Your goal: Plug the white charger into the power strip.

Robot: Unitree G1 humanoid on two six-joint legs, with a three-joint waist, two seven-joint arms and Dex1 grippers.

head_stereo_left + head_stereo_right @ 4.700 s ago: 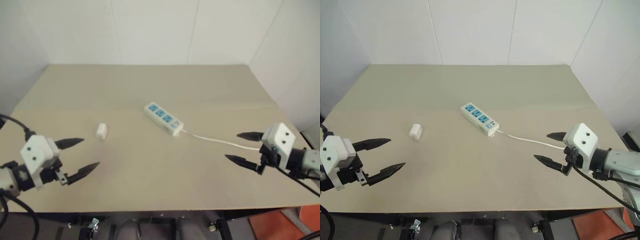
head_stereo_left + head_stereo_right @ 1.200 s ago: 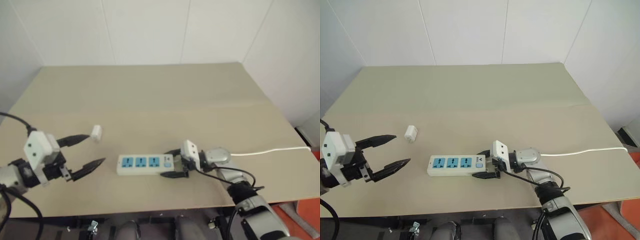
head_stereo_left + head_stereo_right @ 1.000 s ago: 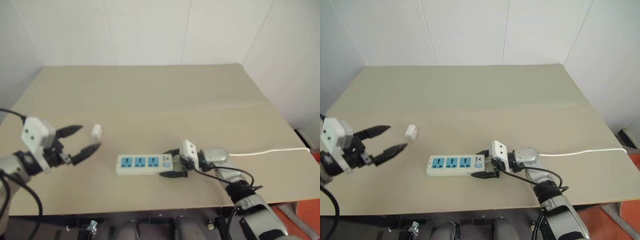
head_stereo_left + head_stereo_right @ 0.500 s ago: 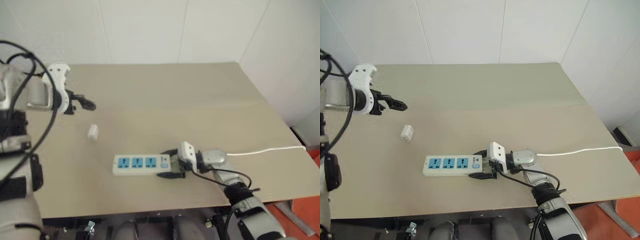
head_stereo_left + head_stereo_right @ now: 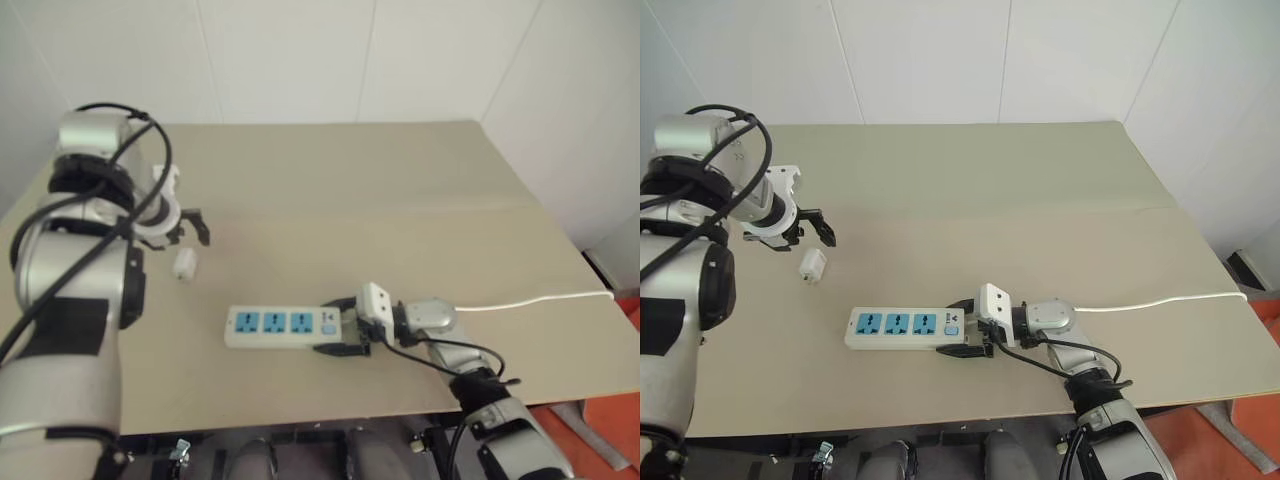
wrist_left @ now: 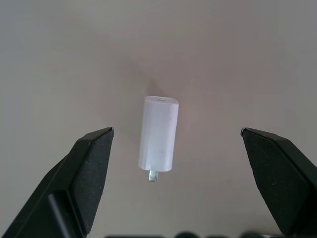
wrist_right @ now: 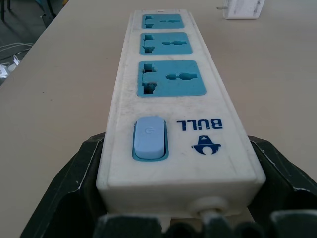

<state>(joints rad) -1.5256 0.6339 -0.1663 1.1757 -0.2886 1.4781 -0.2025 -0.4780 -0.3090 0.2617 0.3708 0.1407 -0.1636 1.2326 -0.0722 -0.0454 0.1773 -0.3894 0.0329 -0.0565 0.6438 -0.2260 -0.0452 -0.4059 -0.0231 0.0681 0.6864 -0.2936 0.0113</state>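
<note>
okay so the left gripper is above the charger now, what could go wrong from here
The white charger lies on its side between the open left gripper fingers, prongs level with the table; a grasp here may leave the prongs misaligned with the sockets. The right gripper clamps only the switch end of the power strip, so the far end could pivot under pushing.

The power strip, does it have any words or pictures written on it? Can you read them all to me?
"BULL", in blue letters, on the switch end of the power strip, beside the blue switch.
A small blue logo, a bull's-head shape, just under that word.
A faint power mark on the switch, too faint to read surely.
The white charger shows no writing.
</note>
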